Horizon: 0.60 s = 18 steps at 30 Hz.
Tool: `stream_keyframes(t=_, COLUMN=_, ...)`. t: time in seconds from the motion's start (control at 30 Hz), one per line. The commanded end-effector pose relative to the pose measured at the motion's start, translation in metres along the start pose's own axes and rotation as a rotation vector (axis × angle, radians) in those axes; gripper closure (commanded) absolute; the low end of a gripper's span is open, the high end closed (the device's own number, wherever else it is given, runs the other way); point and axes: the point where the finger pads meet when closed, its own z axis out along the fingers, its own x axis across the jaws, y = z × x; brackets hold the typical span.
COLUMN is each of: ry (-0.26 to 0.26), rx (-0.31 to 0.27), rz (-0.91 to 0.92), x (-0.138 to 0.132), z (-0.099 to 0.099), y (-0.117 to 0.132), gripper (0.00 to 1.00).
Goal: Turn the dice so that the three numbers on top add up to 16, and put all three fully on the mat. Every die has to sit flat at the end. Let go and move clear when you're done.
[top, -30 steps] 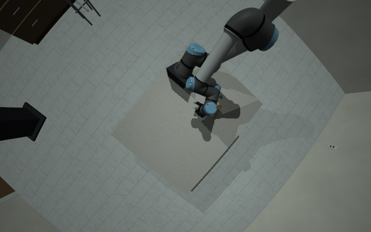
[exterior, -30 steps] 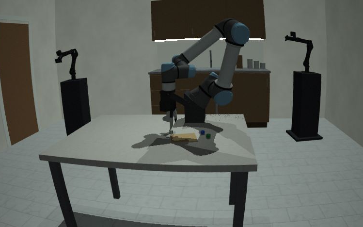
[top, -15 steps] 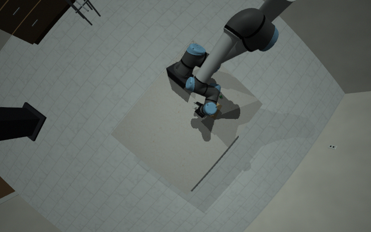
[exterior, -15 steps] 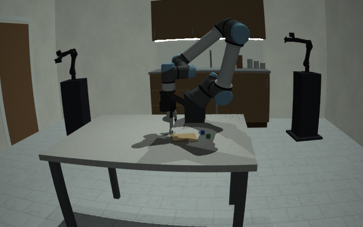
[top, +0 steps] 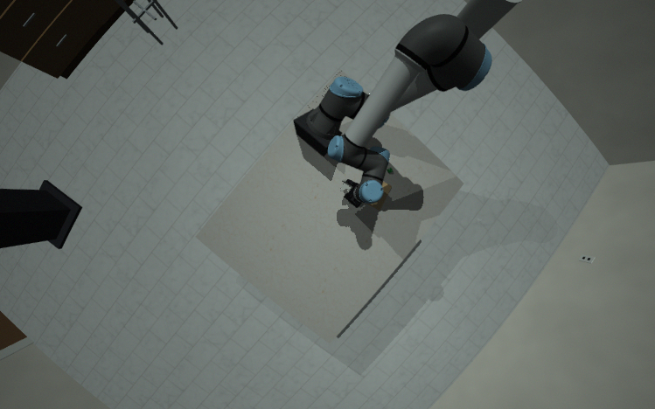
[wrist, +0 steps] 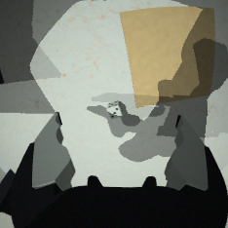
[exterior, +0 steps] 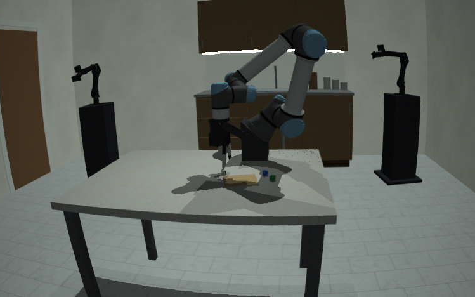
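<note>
A white die lies on the table just off the left edge of the tan mat. My gripper is open and empty, pointing down a little above the white die, which sits between the fingers' line in the wrist view. A blue die and a green die lie on the table right of the mat, off it. In the overhead view the arm hides the blue die and the white die.
The table carries only the mat and dice; the arm's base stands at its back edge. Two black pedestals with small arms stand on the floor at either side.
</note>
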Motion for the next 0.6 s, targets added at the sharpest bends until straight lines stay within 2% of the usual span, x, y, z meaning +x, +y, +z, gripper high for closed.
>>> stream_keyframes(t=0.0, ry=0.001, rx=-0.001, rz=0.0, x=0.0002, z=-0.0003, y=0.0003, gripper=0.0)
stream_keyframes(t=0.57, ry=0.001, rx=-0.001, rz=0.0, x=0.0007, z=-0.0003, y=-0.007, gripper=0.0)
